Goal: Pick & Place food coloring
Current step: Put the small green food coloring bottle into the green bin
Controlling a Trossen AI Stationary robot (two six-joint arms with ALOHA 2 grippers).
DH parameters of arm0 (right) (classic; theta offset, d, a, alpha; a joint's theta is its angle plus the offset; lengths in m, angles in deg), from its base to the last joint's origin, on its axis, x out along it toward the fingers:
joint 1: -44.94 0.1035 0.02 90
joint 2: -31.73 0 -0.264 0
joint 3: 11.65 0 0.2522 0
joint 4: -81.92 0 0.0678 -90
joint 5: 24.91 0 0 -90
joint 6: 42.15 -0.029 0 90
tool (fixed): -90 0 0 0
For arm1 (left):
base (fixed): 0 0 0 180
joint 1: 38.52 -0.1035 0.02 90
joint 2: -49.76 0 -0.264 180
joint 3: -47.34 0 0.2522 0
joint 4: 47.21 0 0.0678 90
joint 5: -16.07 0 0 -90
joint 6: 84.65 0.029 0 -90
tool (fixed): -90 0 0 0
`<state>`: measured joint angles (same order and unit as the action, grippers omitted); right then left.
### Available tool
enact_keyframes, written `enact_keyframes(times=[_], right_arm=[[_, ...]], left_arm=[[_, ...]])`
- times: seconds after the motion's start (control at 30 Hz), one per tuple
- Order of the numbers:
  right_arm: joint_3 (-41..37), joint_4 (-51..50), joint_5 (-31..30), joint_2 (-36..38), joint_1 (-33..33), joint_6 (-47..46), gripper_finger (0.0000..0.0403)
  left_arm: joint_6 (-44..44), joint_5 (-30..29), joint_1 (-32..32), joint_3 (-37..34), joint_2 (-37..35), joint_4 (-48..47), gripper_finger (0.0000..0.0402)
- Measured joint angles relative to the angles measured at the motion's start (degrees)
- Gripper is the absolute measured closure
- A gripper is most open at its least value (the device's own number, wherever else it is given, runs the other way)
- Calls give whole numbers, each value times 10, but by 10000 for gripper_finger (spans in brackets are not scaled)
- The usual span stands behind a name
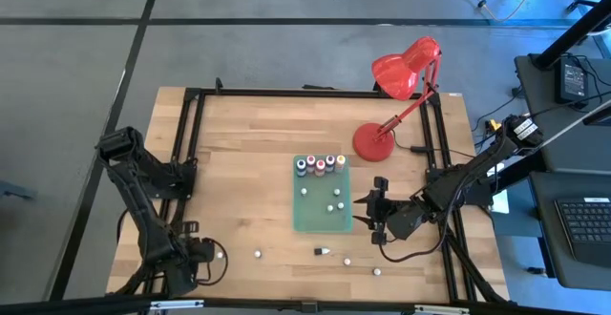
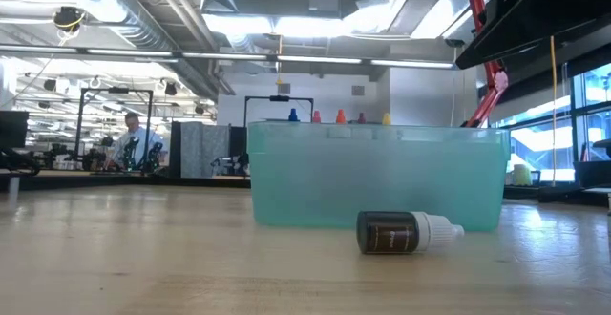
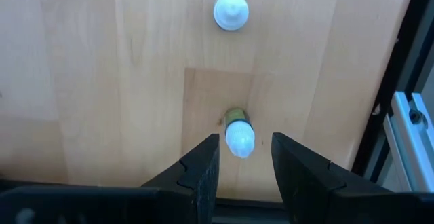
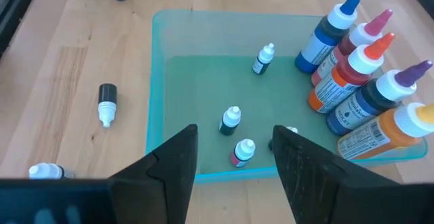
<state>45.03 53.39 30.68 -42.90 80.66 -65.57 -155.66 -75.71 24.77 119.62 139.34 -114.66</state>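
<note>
Beyond the table, seen in the low view: an open workshop hall with ceiling ducts (image 2: 143,29), strip lights, benches and a person (image 2: 131,136) far off at the left. Around the table in the high view: grey floor (image 1: 76,67) with dark seams, a desk with a keyboard (image 1: 584,221) at the right.

Pale wooden tabletop (image 1: 243,191), butcher-block grain, ringed by a black metal frame (image 1: 191,124). Red desk lamp (image 1: 401,86) standing on its round base at the far right part of the wood.

Near the middle, a translucent green tray (image 1: 305,215) with low walls. Along its far wall, a row of larger dropper bottles (image 4: 352,81) with blue, pink, orange, purple and yellow tips, leaning together. On the tray floor, several tiny food coloring bottles (image 4: 230,121) upright and apart.

Outside the tray, on bare wood at the near side: a dark bottle (image 2: 406,232) lying on its side with a pale cap, plus a few more small bottles (image 1: 258,254) scattered along the near edge.

Left gripper (image 3: 244,166) low at the near left corner, fingers apart and straddling one small white-capped bottle (image 3: 239,134) without closing on it; another white cap (image 3: 231,11) farther along the wood.

Right gripper (image 4: 234,159) hovering just beside the tray's right edge, fingers spread, nothing between them.
</note>
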Motion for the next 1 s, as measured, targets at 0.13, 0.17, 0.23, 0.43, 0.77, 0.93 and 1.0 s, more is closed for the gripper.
enact_keyframes(times=[0.13, 0.17, 0.23, 0.43, 0.77, 0.93, 1.0], right_arm=[[0, 0, 0, 0, 0, 1, 210], [0, 0, 0, 0, 0, 1, 210], [0, 0, 0, 0, 0, 0, 210], [0, 0, -1, 0, 0, 1, 210], [0, 0, -4, 0, 0, 0, 210], [0, 0, -5, 0, 0, 0, 210], [0, 0, -5, 0, 0, 0, 210]], left_arm=[[0, -2, 0, 0, 0, 0, 272], [-1, -1, 0, 0, 1, 0, 272], [-2, 4, 0, 0, 9, 0, 272], [-2, 14, 0, 0, 47, 0, 272], [-3, 43, 6, 0, 78, 20, 272], [-20, 26, 9, 0, 82, 29, 272], [-24, 25, 9, 0, 82, 28, 272]])
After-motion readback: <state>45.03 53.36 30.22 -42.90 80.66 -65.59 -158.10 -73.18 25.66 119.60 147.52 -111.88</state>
